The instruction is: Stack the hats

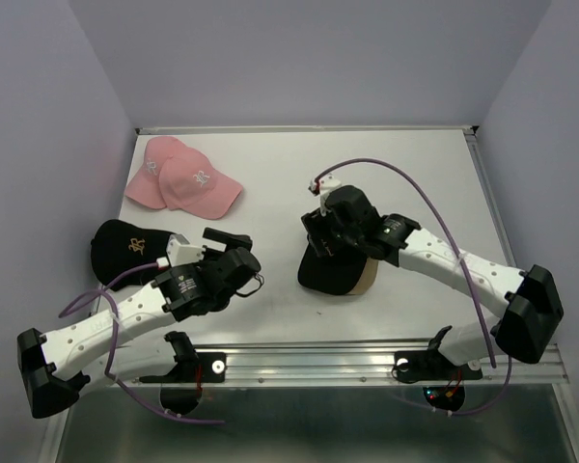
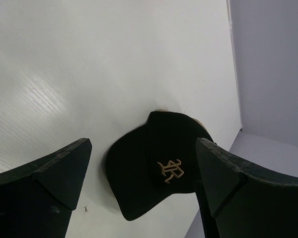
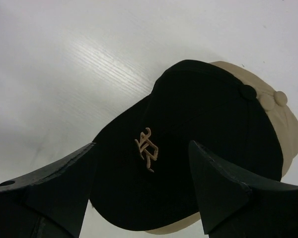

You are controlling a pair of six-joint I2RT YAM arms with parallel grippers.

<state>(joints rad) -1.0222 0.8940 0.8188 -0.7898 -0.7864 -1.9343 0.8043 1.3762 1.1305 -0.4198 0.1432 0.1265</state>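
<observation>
Upper left of the overhead frame, on the white counter (image 1: pixel 415 183): two pink fabric baseball caps (image 1: pixel 179 178), overlapping, each with a pale embroidered letter on the front. Both lie well apart from either arm.

Left of centre: lone black fabric baseball cap (image 1: pixel 125 247), gold embroidered letter on the front, lying flat just beside the left arm (image 1: pixel 125 313). The left pincer (image 1: pixel 243 258) does not touch it. That pincer points toward the middle of the frame, jaws spread wide, nothing between them.

Centre right: second black fabric baseball cap (image 1: pixel 330 275) seated over a tan fabric baseball cap (image 1: pixel 370 281). The tan one shows only as a margin along the right and lower edges.

The right pincer (image 1: pixel 318 246) hangs directly over this pair, jaws apart, clamping nothing. In the right wrist view its dark fingers (image 3: pixel 54 188) stand one to either side of the embroidered letter, with the black brim toward the lower left of the frame. Whether the tips touch the fabric cannot be told.

Left wrist view: the same pair appears between the left pincer's fingers, well apart from them.
</observation>
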